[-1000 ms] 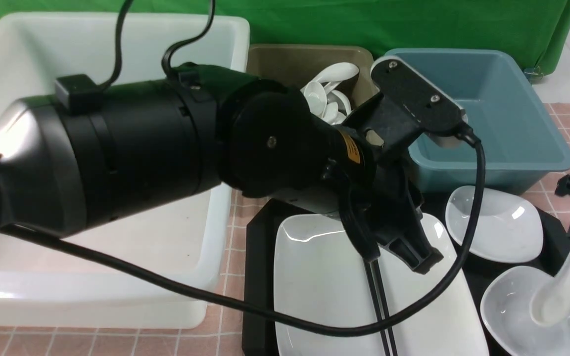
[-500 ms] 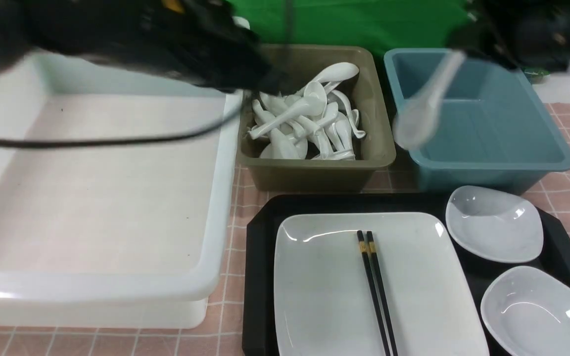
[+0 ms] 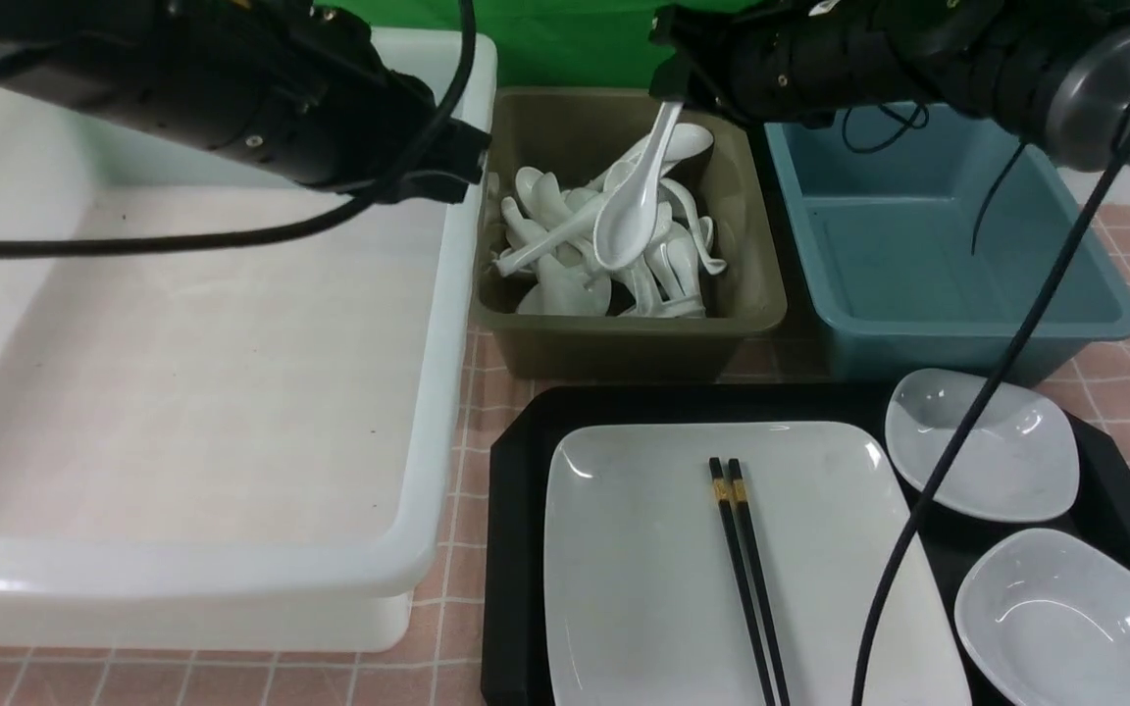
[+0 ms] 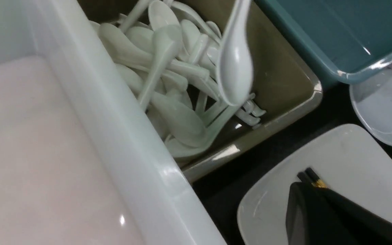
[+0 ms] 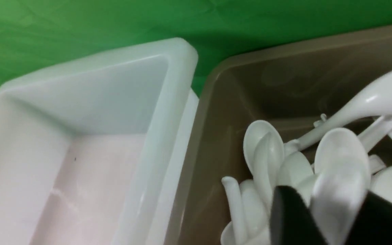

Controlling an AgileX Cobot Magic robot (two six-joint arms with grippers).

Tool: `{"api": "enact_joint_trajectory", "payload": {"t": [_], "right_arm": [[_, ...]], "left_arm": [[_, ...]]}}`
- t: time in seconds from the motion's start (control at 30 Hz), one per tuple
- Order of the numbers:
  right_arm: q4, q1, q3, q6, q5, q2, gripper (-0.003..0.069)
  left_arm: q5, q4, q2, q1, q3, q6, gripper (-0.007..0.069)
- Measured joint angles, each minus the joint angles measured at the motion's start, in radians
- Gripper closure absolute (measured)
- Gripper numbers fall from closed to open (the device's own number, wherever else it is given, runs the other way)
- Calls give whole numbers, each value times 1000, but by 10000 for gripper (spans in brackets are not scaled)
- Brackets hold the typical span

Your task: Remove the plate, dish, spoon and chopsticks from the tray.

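My right gripper (image 3: 673,93) hangs over the olive bin (image 3: 624,343), opening around the handle of the white spoon (image 3: 629,221), whose bowl dangles just above the pile of spoons. In the right wrist view the spoon (image 5: 339,183) sits between the two black fingers. The black tray (image 3: 511,549) holds the large white plate (image 3: 643,569). The black chopsticks (image 3: 746,579) lie on the plate. Two small white dishes (image 3: 982,456) (image 3: 1065,618) sit at the tray's right. My left gripper (image 3: 467,162) is shut and empty above the white bin's rim.
A big white bin (image 3: 182,392) fills the left side. A blue bin (image 3: 967,333) stands right of the olive one. The right arm's cable (image 3: 967,431) hangs across the upper dish and the plate's right edge. A pink checked cloth covers the table.
The left arm has pulled back from over the plate to above the white bin, leaving the chopsticks on the plate. The right gripper carried the spoon from the tray's right side to over the olive bin.
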Motion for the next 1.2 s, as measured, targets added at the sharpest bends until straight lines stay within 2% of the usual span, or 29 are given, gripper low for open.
{"api": "enact_joint_trajectory", "payload": {"t": [0.1,0.2,0.27,0.33,0.43,0.47,0.5,0.6,0.7,0.87,1.0,1.03,1.07,1.2], "right_arm": [[-4,-4,-5,-15,67,-4,233],[-29,-13,-9,-47,190,-52,195],[-77,-33,-12,-57,343,-124,239],[-161,-52,-13,-59,470,-201,341],[-329,-74,-16,-54,663,-339,564],[-391,-78,-16,-44,731,-381,601],[-437,-81,-15,-28,785,-414,615],[-543,-83,45,0,794,-547,608],[-563,-83,159,9,795,-704,572],[-569,-83,433,27,794,-962,535],[-570,-83,668,29,785,-1143,525],[-570,-83,677,29,783,-1157,525],[-570,-83,740,30,772,-1205,524],[-571,-83,817,32,750,-1295,519]], "left_arm": [[41,-35,0,-2,0,5,627],[62,-53,0,-33,0,7,627],[72,-38,0,-105,0,-34,629],[75,12,5,-189,-4,-97,632],[93,154,59,-337,-60,-274,636],[103,190,91,-368,-93,-329,636],[118,211,121,-397,-124,-390,636],[195,240,243,-438,-253,-471,628],[272,262,369,-450,-374,-503,596],[353,334,545,-455,-496,-597,456],[342,366,652,-449,-541,-650,257],[339,366,659,-449,-542,-653,239],[329,368,683,-445,-547,-677,178],[309,383,730,-441,-549,-728,71]]}}
